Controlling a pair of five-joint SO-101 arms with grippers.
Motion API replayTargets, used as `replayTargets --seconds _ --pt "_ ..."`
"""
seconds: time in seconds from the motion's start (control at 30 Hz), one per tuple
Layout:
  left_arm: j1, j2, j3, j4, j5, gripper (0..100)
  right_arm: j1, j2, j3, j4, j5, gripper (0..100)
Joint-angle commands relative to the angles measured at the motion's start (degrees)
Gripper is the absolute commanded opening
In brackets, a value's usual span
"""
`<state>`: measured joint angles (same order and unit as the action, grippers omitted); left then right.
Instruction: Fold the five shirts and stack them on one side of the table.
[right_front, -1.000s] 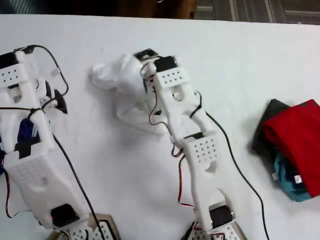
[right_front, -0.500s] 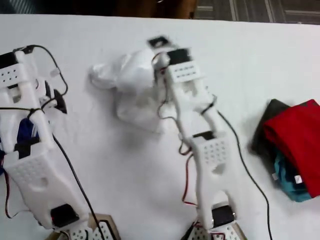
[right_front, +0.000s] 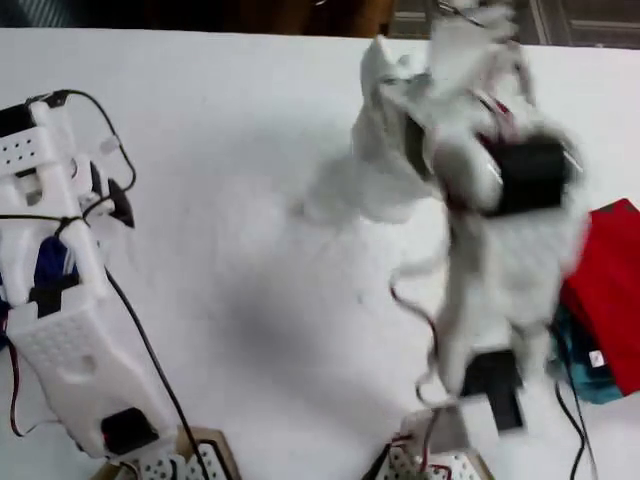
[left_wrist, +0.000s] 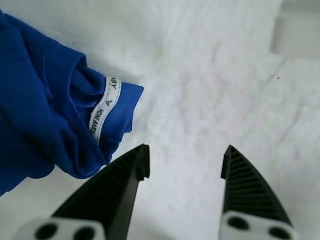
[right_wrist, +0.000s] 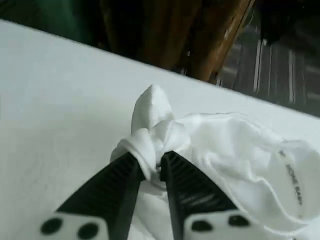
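My right gripper (right_wrist: 150, 162) is shut on a bunched white shirt (right_wrist: 215, 145), pinching a knot of its cloth between the black fingers. In the high view that white shirt (right_front: 375, 150) hangs lifted above the table's far middle, under the raised right arm (right_front: 500, 230). A blue shirt (left_wrist: 45, 115) lies crumpled on the white table, just beside my left gripper (left_wrist: 185, 155), which is open with bare table between its fingers. The left arm (right_front: 60, 290) stands at the table's left side, with blue cloth (right_front: 45, 265) showing under it.
A stack of folded shirts (right_front: 605, 300), red on top over teal and dark ones, sits at the table's right edge. Cables trail from both arms. Dark wooden furniture (right_wrist: 190, 35) stands beyond the table's far edge.
The right arm has lifted and swung to the right, carrying the white shirt up off the table from the far left-middle. The left arm has not moved.
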<state>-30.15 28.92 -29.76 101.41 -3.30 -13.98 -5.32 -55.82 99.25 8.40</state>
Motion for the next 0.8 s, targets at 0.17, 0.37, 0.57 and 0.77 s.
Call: replayTargets --seconds 0.17,0.37,0.57,0.77 --pt "-0.4 -0.4 0.1 0.5 -0.4 24 -6.9 -15.4 3.3 2.0 6.2 1.8" --pt "-0.4 -0.4 0.1 0.4 -0.4 24 -1.4 -15.8 12.2 2.0 6.6 1.8" --pt "-0.4 -0.4 0.1 0.1 -0.5 24 -0.1 -15.7 17.4 1.1 8.2 1.8" --pt "6.6 -0.4 0.7 0.8 -10.0 24 0.5 -15.6 19.7 1.0 9.1 1.8"
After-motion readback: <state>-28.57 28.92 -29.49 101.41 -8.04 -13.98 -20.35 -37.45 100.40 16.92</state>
